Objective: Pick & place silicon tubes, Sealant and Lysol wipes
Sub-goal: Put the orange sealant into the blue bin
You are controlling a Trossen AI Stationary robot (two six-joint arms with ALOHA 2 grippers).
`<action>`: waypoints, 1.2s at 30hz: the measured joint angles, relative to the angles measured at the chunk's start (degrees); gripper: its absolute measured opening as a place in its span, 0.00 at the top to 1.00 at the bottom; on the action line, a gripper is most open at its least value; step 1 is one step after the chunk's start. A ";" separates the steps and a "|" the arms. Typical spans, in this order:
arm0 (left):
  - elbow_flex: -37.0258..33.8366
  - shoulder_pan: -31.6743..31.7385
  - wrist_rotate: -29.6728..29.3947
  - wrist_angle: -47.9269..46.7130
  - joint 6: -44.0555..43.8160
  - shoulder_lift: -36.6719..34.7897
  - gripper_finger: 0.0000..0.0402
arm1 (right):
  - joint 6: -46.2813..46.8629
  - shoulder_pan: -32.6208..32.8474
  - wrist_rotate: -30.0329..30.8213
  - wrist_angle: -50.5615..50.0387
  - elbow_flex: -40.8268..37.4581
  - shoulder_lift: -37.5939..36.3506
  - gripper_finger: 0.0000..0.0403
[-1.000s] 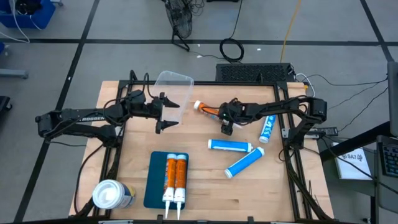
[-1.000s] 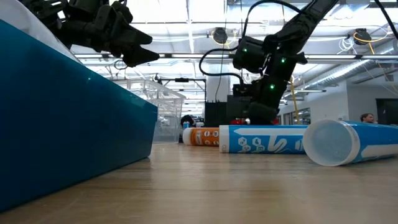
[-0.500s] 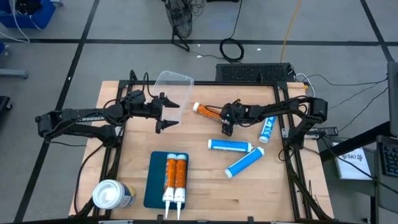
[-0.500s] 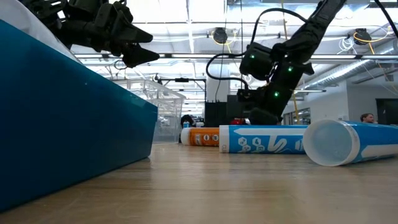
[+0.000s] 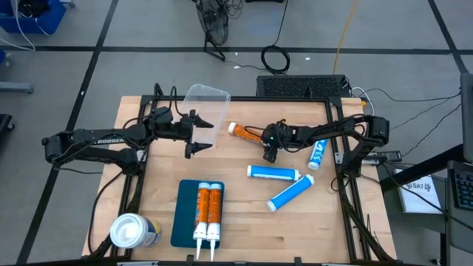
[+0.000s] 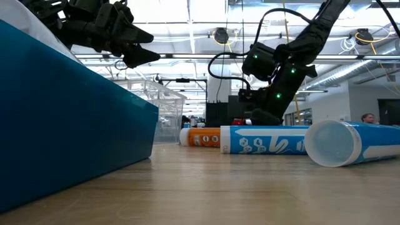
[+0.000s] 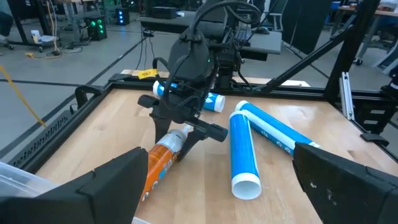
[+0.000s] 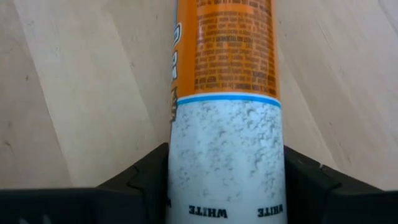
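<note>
The right gripper is down at the table near the back middle, its two fingers set either side of an orange sealant tube that lies flat on the wood; the fingers press against the tube's white end, so the grip looks closed on it. The right arm reaches in low from its base at the table's right edge, stretched almost level with the wrist bent down to the tube. Just in front of that gripper lie three blue silicone tubes, one beside the arm and two nearer the front. The left gripper hangs in the air over the back left of the table, fingers spread wide and holding nothing, its arm extended from the left side, next to a clear plastic bin. Toward the front sits a dark blue tray with two more orange tubes side by side. The Lysol wipes canister stands upright at the front left corner, well apart from both grippers.
</note>
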 joint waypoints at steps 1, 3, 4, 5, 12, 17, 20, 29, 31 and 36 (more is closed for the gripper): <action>0.01 0.00 0.00 0.00 -0.02 0.00 0.02 | -0.47 0.00 0.01 0.41 -0.01 0.01 0.48; 0.02 0.00 0.00 0.02 -0.05 0.00 0.02 | -1.53 0.01 0.02 1.07 -0.11 -0.27 0.48; 0.00 0.00 0.00 0.00 -0.18 0.00 0.02 | -2.20 0.14 0.25 1.13 -0.17 -0.56 0.48; 0.02 0.00 0.00 0.00 -0.33 0.00 0.02 | -2.98 0.42 1.07 1.15 -0.26 -1.05 0.48; 0.02 -0.02 -0.05 -0.03 -0.72 0.00 0.02 | -8.50 3.49 7.47 4.55 -0.15 -7.45 0.48; 0.02 -0.02 -0.07 -0.03 -0.72 0.00 0.02 | -11.46 4.77 7.44 4.73 -0.15 -11.37 0.48; 0.02 -0.02 -0.07 -0.04 -0.42 0.00 0.02 | -12.56 4.88 7.51 4.95 -0.25 -12.78 0.48; 0.02 0.00 -0.04 -0.04 0.00 0.00 0.02 | -13.25 3.32 7.58 12.40 -4.63 -13.31 0.48; 0.02 -0.01 -0.04 -0.04 0.00 0.00 0.02 | -12.82 3.01 7.56 12.96 -5.45 -13.29 0.48; 0.02 0.00 -0.04 -0.04 0.00 0.00 0.02 | -10.91 2.39 8.51 13.65 -5.86 -13.29 0.48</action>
